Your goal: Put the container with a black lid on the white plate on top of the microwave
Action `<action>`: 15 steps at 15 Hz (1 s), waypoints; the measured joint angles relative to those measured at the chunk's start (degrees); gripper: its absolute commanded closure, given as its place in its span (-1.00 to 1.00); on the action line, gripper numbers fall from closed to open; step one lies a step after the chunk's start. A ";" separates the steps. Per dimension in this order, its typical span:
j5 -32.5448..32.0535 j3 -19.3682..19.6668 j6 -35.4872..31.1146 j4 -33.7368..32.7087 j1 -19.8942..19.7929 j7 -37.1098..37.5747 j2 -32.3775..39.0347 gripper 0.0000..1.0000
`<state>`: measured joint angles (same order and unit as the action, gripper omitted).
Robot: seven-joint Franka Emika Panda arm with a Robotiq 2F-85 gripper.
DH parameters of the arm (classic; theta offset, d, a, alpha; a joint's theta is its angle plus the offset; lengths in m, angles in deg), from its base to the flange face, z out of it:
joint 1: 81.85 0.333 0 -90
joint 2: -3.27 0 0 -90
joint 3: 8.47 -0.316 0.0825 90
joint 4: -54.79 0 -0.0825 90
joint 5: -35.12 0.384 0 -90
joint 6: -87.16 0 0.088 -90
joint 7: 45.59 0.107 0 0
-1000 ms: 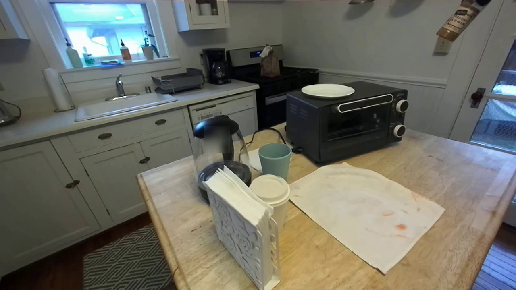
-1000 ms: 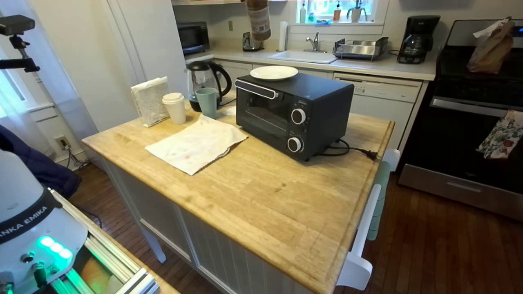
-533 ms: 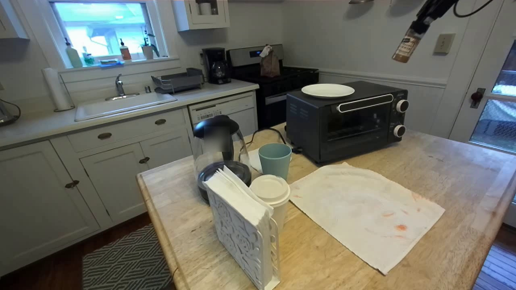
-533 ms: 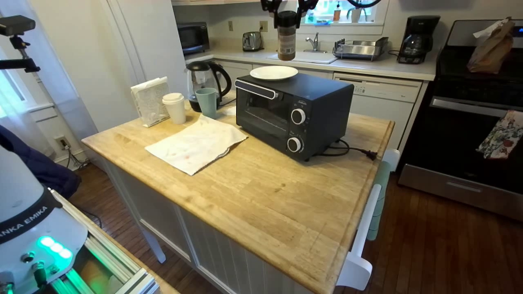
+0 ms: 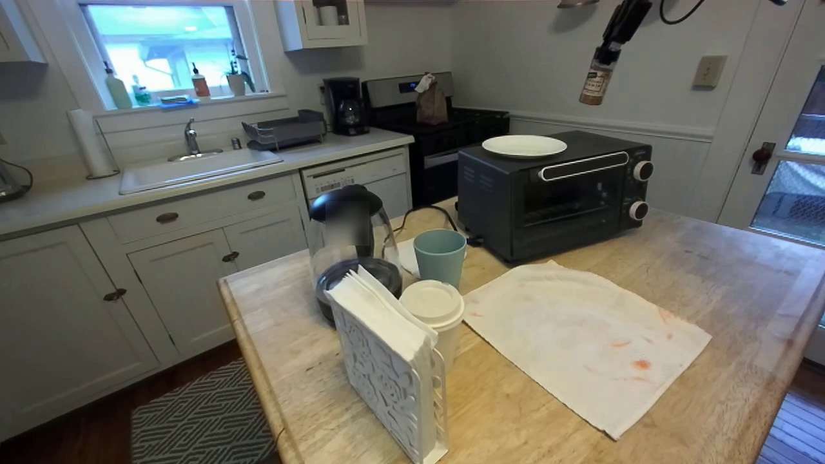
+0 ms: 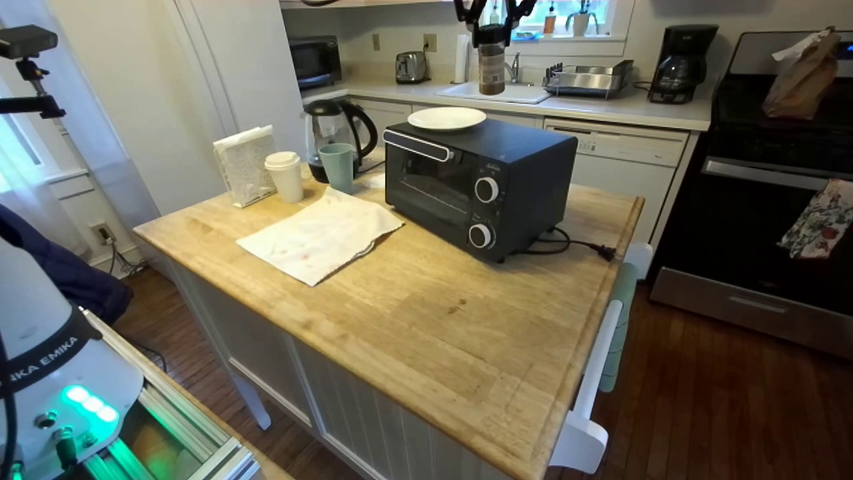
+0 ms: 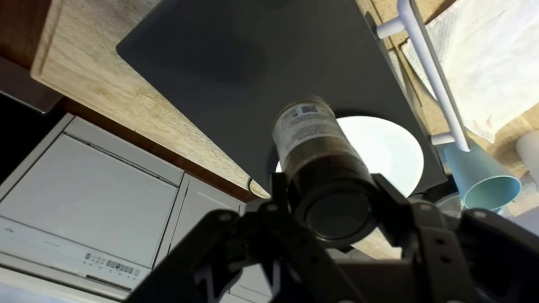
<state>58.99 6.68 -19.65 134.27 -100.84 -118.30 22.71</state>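
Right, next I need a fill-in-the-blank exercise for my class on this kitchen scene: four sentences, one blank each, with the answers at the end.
1. The gripper holds the jar up in the ____.
2. The jar's lid is coloured ____.
3. The white plate lies on ____ of the toaster oven, the task's "microwave".
4. The front of that oven has ____ round knobs.

Missing words: air; black; top; two.

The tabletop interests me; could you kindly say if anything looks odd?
Yes: the cloth bears an orange spot and fainter smears, likely stains, and a black plug lies loose near the edge of the tabletop.
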 measured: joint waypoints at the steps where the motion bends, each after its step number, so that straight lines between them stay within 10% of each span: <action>1: -0.18 -0.19 0.39 -1.30 -0.12 0.25 0.80 -0.01; 3: -0.27 -0.21 0.85 -2.43 -0.43 0.30 1.54 -0.01; 4: -0.28 -0.21 0.90 -2.53 -0.57 0.30 1.58 0.49; 15: -4.49 -10.82 9.05 -14.33 0.83 -1.04 8.49 0.49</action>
<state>54.50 -4.14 -10.60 119.93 -100.01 -119.34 31.19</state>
